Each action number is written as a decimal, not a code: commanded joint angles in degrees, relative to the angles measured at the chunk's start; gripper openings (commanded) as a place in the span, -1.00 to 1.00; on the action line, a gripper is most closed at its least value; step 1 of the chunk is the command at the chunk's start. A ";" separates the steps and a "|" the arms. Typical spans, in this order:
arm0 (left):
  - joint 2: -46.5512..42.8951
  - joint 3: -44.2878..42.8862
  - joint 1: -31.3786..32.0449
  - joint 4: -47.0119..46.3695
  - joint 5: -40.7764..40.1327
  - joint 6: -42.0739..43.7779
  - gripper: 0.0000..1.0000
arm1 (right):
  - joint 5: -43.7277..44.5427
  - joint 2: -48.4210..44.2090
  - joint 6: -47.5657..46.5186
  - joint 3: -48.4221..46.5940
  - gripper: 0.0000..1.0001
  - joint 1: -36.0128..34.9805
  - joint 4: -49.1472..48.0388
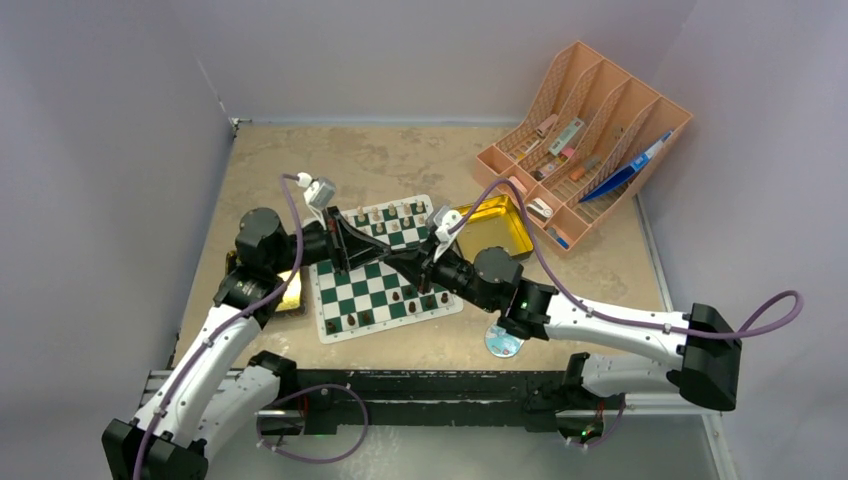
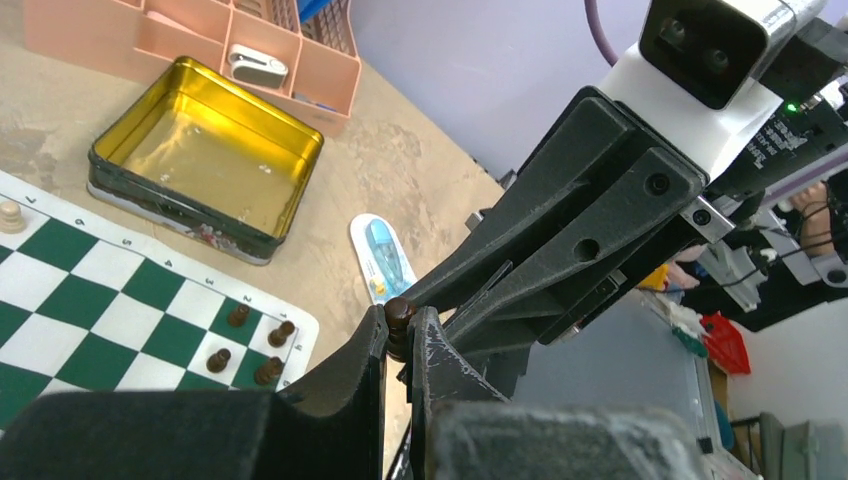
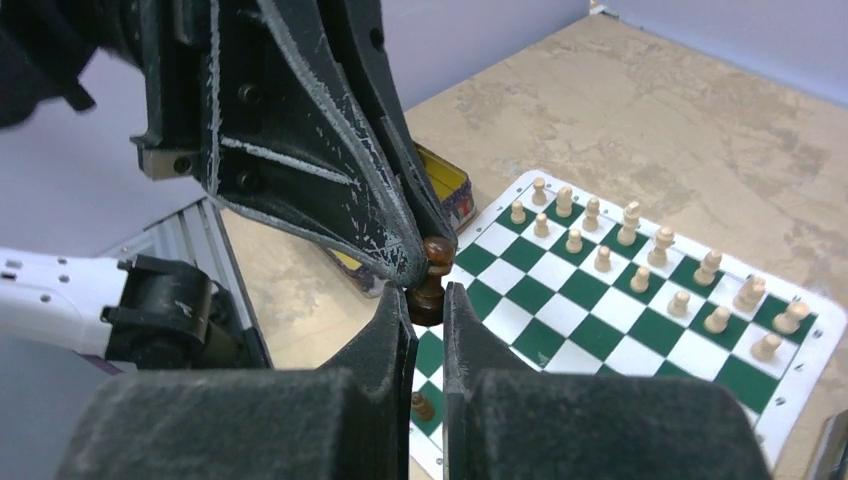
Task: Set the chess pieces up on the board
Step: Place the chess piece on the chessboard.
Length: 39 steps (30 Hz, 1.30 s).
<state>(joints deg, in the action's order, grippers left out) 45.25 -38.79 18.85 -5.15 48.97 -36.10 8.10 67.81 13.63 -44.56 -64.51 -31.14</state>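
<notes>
Left gripper point(image 2: 400, 338): my scuffed black fingers are clamped on the dark brown piece point(image 2: 400, 316), a small knob-topped figurine.
Right gripper point(image 3: 430, 305): also mine, pinching the same piece lower down, in the air above the board point(image 1: 352, 292).
Board: flat green-and-white checked mat with a white border; the edge letters are too small to read.
Cream pieces point(image 3: 602, 258): sixteen, in two rows.
Tins point(image 2: 205, 150): two, shiny gold, with rounded corners.

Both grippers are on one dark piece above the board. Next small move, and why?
Probably open the jaws of the left gripper: it and the right gripper are both shut on the dark piece, so the right can then carry it.
</notes>
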 commanded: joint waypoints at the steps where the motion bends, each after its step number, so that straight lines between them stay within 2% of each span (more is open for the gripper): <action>1: 1.51 -7.77 0.31 11.33 4.70 10.16 -1.00 | -2.57 -2.51 -9.24 0.87 -1.00 0.44 -2.70; 5: 4.50 -11.94 0.31 18.16 5.80 13.65 -1.00 | -5.51 -2.80 -13.22 1.14 -1.00 0.47 -1.15; 10: 6.29 -13.97 0.31 20.70 6.44 14.02 -0.91 | -6.83 -2.93 -17.34 1.62 -1.00 0.44 -0.67; 18: 7.47 -15.65 0.31 22.33 5.55 15.14 -0.46 | -5.81 -1.57 -17.95 0.55 -1.00 0.45 0.64; 25: 9.28 -16.84 0.31 24.96 5.34 17.51 -0.34 | -6.33 -0.81 -18.02 0.09 -1.00 0.44 -0.07; 31: 11.37 -16.94 0.31 24.38 5.84 17.56 -0.32 | -5.73 -0.09 -19.42 -0.40 -1.00 0.44 -1.15; 35: 12.94 -17.81 0.31 25.97 6.13 18.41 -0.51 | -5.11 0.51 -19.46 -0.77 -1.00 0.44 -0.54; 39: 12.84 -17.87 0.30 27.63 5.52 19.73 -0.55 | -5.28 0.82 -18.69 -0.43 -1.00 0.45 0.13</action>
<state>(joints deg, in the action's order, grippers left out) 58.41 -53.89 18.94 22.00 53.91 -19.25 2.24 68.64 -4.73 -43.27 -64.14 -28.97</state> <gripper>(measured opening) 0.238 0.061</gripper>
